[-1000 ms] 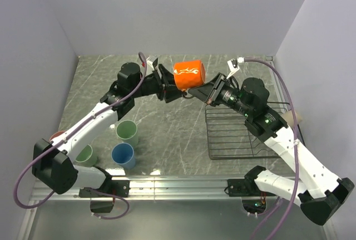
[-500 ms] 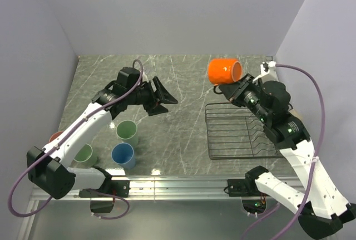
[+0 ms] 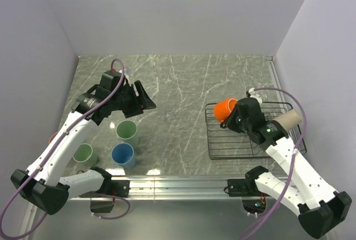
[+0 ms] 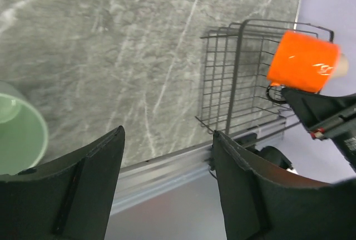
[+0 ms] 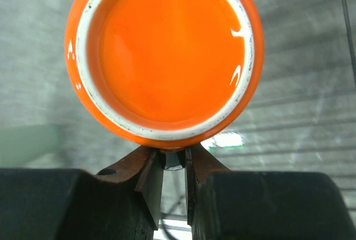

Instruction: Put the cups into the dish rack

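Six cups: one orange mug [image 3: 225, 108], one beige tumbler [image 3: 289, 119], two pale green tumblers [image 3: 127, 131] [image 3: 83, 153], one blue tumbler [image 3: 123, 154], one salmon-pink tumbler [image 3: 53, 136], largely hidden. One wire dish rack [image 3: 228, 148]. Two robot arms [image 3: 72, 134] [image 3: 289, 156].

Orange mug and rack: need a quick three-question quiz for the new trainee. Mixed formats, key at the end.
1. True or false: the left fingers are closed on a cup.
2. Pick one. The orange mug is: A) standing on the table; B) held by the right fingers above a corner of the dish rack; C) lying on the rack floor.
3. Fill in: the cup already lying on its side in the dish rack is ___ in colour.

Key
1. False: they are open and empty.
2. B.
3. Beige: it is the beige cup.
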Tool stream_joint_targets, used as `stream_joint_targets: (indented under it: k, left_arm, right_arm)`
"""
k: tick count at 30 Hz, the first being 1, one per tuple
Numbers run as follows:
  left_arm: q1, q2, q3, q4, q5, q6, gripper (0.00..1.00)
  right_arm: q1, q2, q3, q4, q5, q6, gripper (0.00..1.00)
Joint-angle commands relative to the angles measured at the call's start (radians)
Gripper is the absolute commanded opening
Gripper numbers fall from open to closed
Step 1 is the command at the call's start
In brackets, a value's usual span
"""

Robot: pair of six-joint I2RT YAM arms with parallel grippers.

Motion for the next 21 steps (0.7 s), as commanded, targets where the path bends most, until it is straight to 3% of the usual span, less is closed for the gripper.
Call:
stream_joint_targets:
  k: [1,10,21]
  left_arm:
    - [0.014,-0.032,0.004,-0.04,-0.047,0.05,0.69]
    - [0.052,-0.049,0.045,-0.124,-0.088,0.107,0.69]
    - [0.094,-0.083,0.052,-0.178,-0.102,0.145,0.69]
  right_arm:
    - [0.006,0.0,-0.019,0.094,0.055,0.029,0.0]
    - [0.024,0.108,-0.142,0.221,0.024,0.067,0.0]
    - [0.058,0.27,-0.128,0.267,0.081,0.052,0.0]
